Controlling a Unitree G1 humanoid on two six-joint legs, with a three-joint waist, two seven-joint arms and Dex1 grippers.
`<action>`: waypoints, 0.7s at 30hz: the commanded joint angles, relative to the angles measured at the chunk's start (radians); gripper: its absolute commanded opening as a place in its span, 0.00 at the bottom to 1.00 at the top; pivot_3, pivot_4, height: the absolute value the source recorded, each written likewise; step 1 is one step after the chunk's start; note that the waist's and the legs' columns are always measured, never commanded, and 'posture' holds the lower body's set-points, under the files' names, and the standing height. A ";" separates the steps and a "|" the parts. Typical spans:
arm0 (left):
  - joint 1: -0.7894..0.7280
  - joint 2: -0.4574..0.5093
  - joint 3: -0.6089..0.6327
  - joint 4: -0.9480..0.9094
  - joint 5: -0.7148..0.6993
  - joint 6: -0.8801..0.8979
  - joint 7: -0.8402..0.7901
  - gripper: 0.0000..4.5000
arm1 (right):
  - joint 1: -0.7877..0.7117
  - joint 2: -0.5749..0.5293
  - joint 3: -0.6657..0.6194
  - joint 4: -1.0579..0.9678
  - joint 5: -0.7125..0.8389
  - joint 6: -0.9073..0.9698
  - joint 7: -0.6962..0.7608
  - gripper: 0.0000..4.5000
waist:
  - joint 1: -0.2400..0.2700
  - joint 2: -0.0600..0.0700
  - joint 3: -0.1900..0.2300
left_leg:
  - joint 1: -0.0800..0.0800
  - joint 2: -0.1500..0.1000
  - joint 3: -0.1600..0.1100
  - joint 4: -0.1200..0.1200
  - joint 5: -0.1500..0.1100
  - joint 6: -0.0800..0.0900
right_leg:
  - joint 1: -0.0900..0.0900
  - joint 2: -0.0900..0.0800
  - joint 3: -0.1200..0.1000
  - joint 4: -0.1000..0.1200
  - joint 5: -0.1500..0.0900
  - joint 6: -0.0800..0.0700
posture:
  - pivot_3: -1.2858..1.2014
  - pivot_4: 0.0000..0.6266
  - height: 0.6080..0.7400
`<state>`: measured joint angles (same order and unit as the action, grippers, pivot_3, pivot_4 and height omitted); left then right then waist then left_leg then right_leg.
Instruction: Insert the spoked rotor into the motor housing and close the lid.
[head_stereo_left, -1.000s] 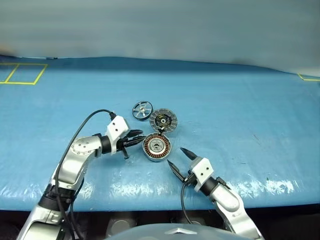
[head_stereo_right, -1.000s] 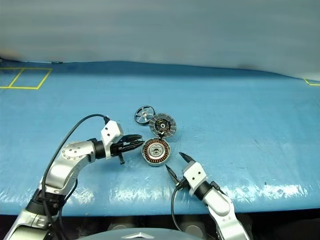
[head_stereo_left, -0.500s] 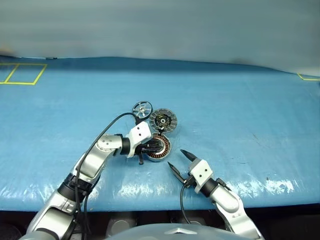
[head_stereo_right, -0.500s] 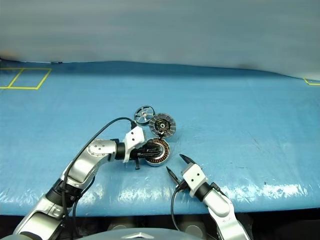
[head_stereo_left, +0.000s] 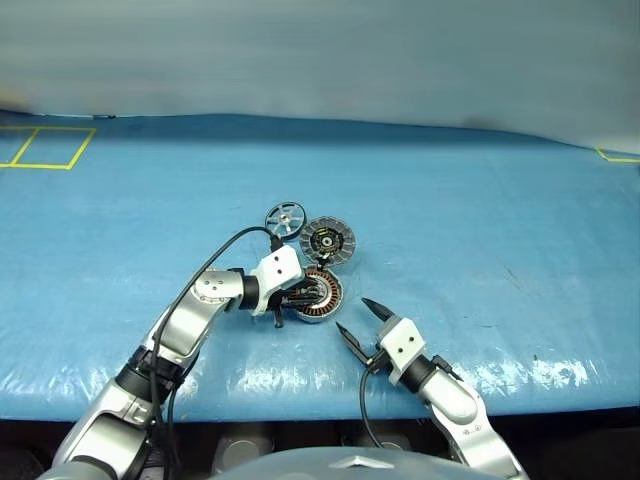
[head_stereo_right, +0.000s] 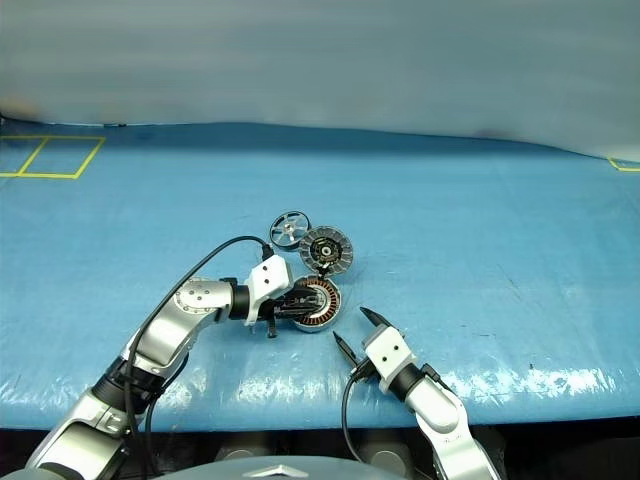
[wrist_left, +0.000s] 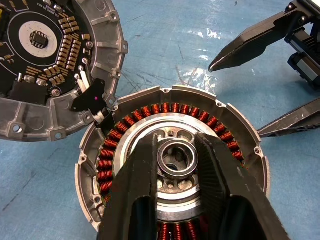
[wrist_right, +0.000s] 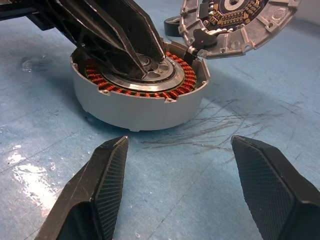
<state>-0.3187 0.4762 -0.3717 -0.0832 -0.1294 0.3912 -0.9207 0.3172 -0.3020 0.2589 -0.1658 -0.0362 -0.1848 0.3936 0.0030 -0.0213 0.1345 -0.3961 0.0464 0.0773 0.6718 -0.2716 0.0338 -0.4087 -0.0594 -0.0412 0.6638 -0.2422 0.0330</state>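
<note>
**Motor parts grouped near the front of the blue table**

The motor housing (head_stereo_left: 316, 293), a short silver cylinder with copper-brown windings ringed around a central bearing, is seated upright and open-topped, toward the front edge, left of the middle. The lid (head_stereo_left: 328, 241), a grey ribbed disc with a dark circuit-board centre, is hinged open at the housing's far rim. The spoked rotor (head_stereo_left: 285, 220), dark-ringed with silver spokes, is laid flat beside the lid, just to its left.

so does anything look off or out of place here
Mostly the left tool: its fingers sit inside the open motor housing, either side of the centre bearing, while the spoked rotor lies apart on the table. The lid hangs open at the housing's rim. Scuff marks show on the blue surface.
</note>
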 joint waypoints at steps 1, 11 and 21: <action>0.003 -0.028 0.052 -0.045 -0.064 0.000 -0.004 0.57 | -0.004 0.001 -0.009 -0.028 0.005 -0.002 0.000 0.77 | 0.000 0.000 0.000 | 0.000 0.000 0.000 0.001 0.000 0.000 | 0.000 0.000 0.000 0.000 0.000 0.000 | 0.52 0.24 1.00; 0.171 -0.004 0.206 -0.230 -0.230 -0.009 -0.003 0.51 | 0.001 -0.013 -0.058 -0.195 0.036 0.255 -0.010 0.77 | -0.007 0.001 0.000 | -0.002 0.002 0.000 0.008 -0.002 0.003 | 0.000 -0.001 0.001 0.002 0.000 -0.001 | 0.52 0.24 1.00; 0.529 -0.084 0.255 -0.214 -0.134 -0.392 0.132 0.00 | -0.157 -0.019 -0.042 -0.477 0.130 0.726 0.008 0.12 | -0.004 0.002 0.001 | -0.003 0.003 0.001 0.010 -0.002 0.004 | -0.001 -0.003 0.000 0.002 0.001 -0.003 | 0.52 0.24 1.00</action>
<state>0.1962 0.3967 -0.1283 -0.2785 -0.2797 0.0863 -0.8068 0.1841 -0.3188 0.2096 -0.5788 0.0825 0.4784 0.4080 -0.0012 -0.0196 0.1353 -0.3986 0.0500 0.0769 0.6824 -0.2739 0.0375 -0.4110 -0.0622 -0.0410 0.6653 -0.2408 0.0303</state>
